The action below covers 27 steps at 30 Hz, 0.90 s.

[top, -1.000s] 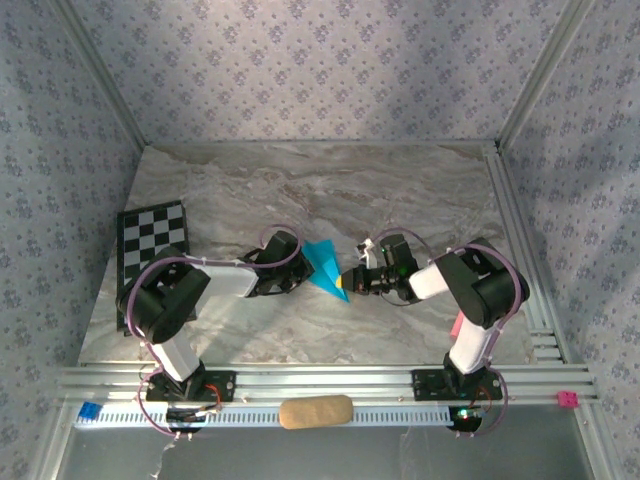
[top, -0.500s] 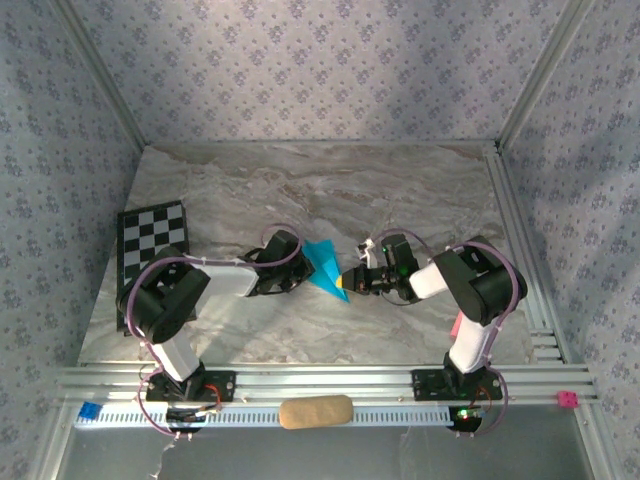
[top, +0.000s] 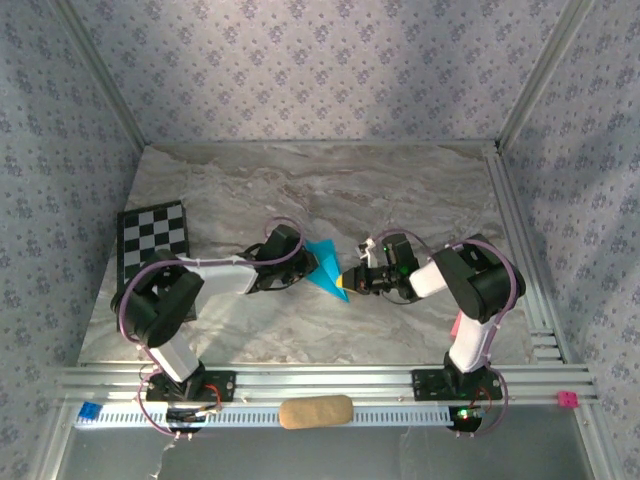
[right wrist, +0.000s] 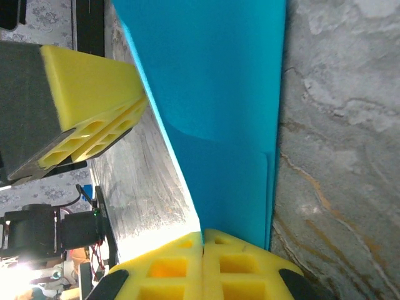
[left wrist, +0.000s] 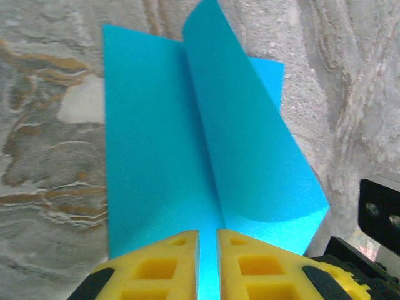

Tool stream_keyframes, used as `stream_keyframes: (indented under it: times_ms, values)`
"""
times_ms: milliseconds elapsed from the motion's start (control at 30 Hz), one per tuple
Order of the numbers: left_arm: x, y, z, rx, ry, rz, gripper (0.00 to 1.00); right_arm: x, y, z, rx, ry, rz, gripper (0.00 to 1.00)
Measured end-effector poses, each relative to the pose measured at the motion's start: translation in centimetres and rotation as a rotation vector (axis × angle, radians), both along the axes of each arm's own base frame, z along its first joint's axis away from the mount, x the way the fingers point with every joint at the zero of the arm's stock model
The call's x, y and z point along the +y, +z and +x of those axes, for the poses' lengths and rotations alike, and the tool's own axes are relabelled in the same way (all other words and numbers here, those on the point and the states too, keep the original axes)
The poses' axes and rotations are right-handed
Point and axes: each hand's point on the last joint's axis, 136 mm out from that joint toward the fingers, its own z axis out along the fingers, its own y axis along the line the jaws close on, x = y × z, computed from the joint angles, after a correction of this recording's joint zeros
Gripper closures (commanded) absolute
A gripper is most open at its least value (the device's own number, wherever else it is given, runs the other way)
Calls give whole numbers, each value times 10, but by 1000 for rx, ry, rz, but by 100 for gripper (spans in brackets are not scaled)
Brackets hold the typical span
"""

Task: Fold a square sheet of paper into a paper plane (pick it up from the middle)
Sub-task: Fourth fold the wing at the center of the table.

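**Top external view.** The left claw (top: 306,266) and the right claw (top: 349,279) are facing each other over the middle of the bench (top: 400,190). The sheet of paper (top: 324,266), a turquoise pointed shape, is lying between the two claws. Its left side is meeting the tip of the left claw, and its near point is meeting the yellow tip of the right claw. A checkered board (top: 153,236) is lying well to the left of the left claw.

**Left wrist view.** The fingers (left wrist: 169,265) of the left claw (left wrist: 208,253) are standing a narrow slit apart, and turquoise is showing in that slit. Whether the pads are pinching the sheet of paper (left wrist: 150,144) cannot be told. The sheet is spreading away from the claw over the bench (left wrist: 50,125). A crease is running straight out from the slit. The flap to the right of the crease is curling upward, and the part to the left is lying flat.

**Right wrist view.** The right claw (right wrist: 203,250) is fully closed, pad against pad, and it is gripping the sheet of paper (right wrist: 219,81) at the seam between the pads. The sheet is widening away from this claw. The left claw (right wrist: 125,115) is sitting at the sheet's left edge, its pads nearly together. The bench (right wrist: 337,125) is showing to the right of the sheet.
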Motion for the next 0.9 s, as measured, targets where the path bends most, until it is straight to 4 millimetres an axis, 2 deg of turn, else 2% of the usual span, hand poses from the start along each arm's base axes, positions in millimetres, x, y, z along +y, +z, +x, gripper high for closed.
stream_keyframes:
  times_ms: [167, 300, 900]
  values:
    - [-18, 9, 1, -31, -44, -71, 86, 0, 0, 0, 4, 4, 5, 100]
    - [-26, 6, 3, -31, -52, -106, 87, 0, 0, 0, 7, 6, 8, 100]
    - [-30, -5, 6, -18, -41, -119, 86, -2, 0, 1, 18, 0, 12, 100]
